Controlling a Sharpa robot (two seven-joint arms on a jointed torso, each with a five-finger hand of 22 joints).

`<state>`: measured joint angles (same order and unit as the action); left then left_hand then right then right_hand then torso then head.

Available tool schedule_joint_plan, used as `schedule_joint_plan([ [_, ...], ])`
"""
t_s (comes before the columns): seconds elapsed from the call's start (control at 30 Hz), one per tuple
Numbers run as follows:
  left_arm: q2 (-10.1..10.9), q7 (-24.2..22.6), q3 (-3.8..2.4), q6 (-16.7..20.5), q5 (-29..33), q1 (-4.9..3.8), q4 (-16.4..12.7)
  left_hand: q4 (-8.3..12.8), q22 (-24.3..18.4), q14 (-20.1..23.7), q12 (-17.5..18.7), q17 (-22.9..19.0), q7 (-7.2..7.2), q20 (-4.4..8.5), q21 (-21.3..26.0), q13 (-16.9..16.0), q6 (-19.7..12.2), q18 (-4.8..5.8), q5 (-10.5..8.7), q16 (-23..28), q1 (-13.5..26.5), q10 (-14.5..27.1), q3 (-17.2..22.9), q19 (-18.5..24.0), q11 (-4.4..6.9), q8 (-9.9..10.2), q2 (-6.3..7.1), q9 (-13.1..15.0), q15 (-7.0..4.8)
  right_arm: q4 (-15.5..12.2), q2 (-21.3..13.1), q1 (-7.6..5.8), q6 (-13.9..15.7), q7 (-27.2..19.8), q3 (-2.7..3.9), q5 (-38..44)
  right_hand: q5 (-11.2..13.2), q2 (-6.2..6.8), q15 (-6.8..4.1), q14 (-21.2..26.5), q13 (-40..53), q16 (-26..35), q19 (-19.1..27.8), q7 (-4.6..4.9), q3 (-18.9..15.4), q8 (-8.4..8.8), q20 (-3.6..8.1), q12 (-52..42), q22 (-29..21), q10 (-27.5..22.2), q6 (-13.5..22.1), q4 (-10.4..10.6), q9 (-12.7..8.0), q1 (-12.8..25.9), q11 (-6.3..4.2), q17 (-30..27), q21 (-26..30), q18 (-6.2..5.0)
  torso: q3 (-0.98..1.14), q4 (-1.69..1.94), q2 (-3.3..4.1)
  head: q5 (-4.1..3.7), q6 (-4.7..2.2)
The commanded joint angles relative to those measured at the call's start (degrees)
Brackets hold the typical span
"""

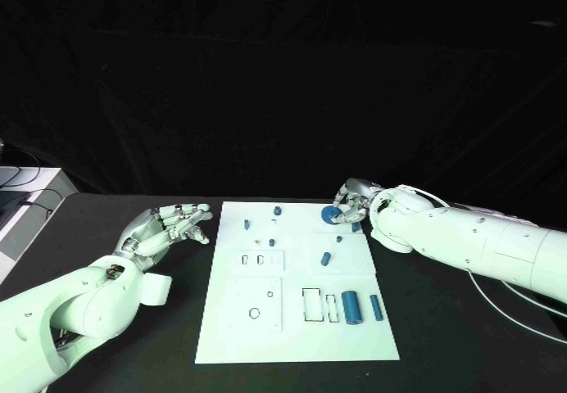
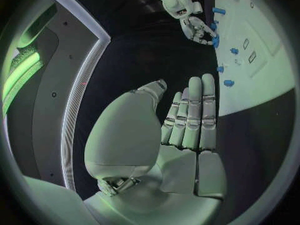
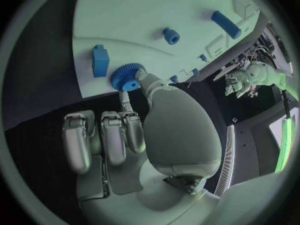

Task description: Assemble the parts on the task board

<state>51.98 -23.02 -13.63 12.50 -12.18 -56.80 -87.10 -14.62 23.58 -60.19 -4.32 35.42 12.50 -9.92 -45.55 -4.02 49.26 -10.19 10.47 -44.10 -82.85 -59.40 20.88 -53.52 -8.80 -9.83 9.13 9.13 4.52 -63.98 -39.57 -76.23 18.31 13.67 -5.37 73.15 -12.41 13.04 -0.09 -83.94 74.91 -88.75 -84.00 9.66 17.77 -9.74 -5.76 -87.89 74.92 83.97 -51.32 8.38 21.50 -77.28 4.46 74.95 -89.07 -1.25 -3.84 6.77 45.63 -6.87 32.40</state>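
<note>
Nearest the robot on the white task board, at about 5 o'clock from its middle, a large blue cylinder and a slimmer blue rod are lying loose beside outlined rectangular slots, most likely staged there because those recesses are waiting to take them. Further up, near the board's middle, a short blue peg is lying flat, and toward 11 o'clock several small blue studs are standing or lying, well apart from either hand. The left hand is hovering over the black table just beside the board's 9 o'clock edge, holding nothing, its fingers straight and side by side in its own wrist view, palm facing the board; it looks parked clear so the other arm can work. At the far end, near 1 o'clock, the right hand is pinching a blue toothed gear between thumb and 1 fingertip, while its other fingers are curling back toward the palm. The gear is sitting at the board's far right edge, tilted, and whether it is touching the surface cannot be told. A blue rectangular block is standing just beside it. The right arm is reaching in low, wrist bent so the fingertips are pointing at the board, a pose that suits carrying the gear toward its seat.
</note>
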Motion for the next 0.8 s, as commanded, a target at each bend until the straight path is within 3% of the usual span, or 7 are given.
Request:
schedule_joint_plan([
  [0.03,-0.08,-0.26,-0.05,-1.06,0.23,0.0,-0.08,0.09,0.05,0.24,-0.26,-0.05,-0.06,0.01,-0.21,-0.03,0.22,-0.25,-0.07,-0.3,0.35,-0.32,0.34,0.23,-0.01,0.04,0.04,0.03,0.01,0.03,0.21,0.13,-1.89,-0.17,-0.04,-0.07,-0.35,-0.31,0.54,-5.17,12.69,-0.27,-5.67,-0.08,-0.25,-0.28,-0.45,-0.1,14.34,3.63,0.32,0.26,0.08,0.06,0.35,10.76,-0.36,1.06,0.01,0.05,0.02,-0.05,0.14],
  [0.27,-0.02,-0.14,-0.05,-1.03,0.22,0.0,-0.09,0.1,0.11,0.26,-0.24,-0.09,-0.05,0.01,-0.3,-0.02,0.19,-0.25,-0.07,-0.35,0.36,-0.26,0.39,0.3,-0.01,0.06,0.01,0.02,0.02,0.18,0.41,0.29,-2.82,-0.35,-0.08,-0.44,-1.04,-0.62,0.53,-5.16,12.86,-0.28,-5.65,-0.15,-0.37,-0.55,-0.49,-0.24,14.32,3.79,-0.03,0.73,0.16,-0.01,0.3,10.78,-0.34,1.05,0.02,0.05,0.04,0.1,0.31],
  [0.47,0.0,-0.09,-0.05,-1.04,0.2,0.0,-0.08,0.1,0.11,0.26,-0.24,-0.09,-0.05,0.01,-0.3,-0.02,0.19,-0.25,-0.07,-0.35,0.36,-0.26,0.39,0.3,-0.01,0.06,0.01,0.02,0.02,0.34,0.41,0.37,-2.7,-0.64,-0.1,-0.63,-3.21,-1.36,0.44,-5.14,13.07,-0.29,-5.69,-0.29,0.39,-0.97,-0.46,-0.4,14.43,4.0,-0.81,1.33,0.23,-0.69,0.16,10.79,-0.42,1.08,0.04,-0.04,0.0,0.22,0.38],
  [0.6,-0.02,-0.03,-0.05,-1.06,0.2,0.01,-0.05,0.1,0.11,0.26,-0.24,-0.09,-0.05,0.01,-0.3,-0.02,0.19,-0.25,-0.07,-0.35,0.36,-0.26,0.39,0.3,-0.01,0.06,0.01,0.02,0.02,0.15,0.31,0.4,-1.21,-1.24,-0.11,-0.61,-3.98,-2.42,0.17,-5.15,13.51,-0.3,-5.75,-0.66,2.69,-1.48,-0.27,-0.77,14.57,4.45,-2.11,1.29,0.28,-1.79,-0.18,10.85,-0.53,1.11,0.05,-0.06,0.0,0.28,0.31],
  [0.8,-0.06,0.0,-0.05,-1.09,0.2,0.02,0.0,0.12,0.14,0.28,-0.21,-0.12,-0.03,0.01,-0.36,0.0,0.16,-0.25,-0.06,-0.38,0.34,-0.2,0.42,0.34,-0.03,0.08,0.0,0.02,0.02,-1.21,-0.14,0.42,2.91,-2.19,-0.11,1.92,-4.45,-2.43,-0.06,-5.18,13.87,-0.33,-6.0,-0.93,4.62,-1.72,-0.05,-1.07,15.08,4.82,-2.93,1.04,0.26,-2.17,-0.44,10.99,-0.93,1.25,0.06,-0.01,-0.03,0.27,0.22],
])
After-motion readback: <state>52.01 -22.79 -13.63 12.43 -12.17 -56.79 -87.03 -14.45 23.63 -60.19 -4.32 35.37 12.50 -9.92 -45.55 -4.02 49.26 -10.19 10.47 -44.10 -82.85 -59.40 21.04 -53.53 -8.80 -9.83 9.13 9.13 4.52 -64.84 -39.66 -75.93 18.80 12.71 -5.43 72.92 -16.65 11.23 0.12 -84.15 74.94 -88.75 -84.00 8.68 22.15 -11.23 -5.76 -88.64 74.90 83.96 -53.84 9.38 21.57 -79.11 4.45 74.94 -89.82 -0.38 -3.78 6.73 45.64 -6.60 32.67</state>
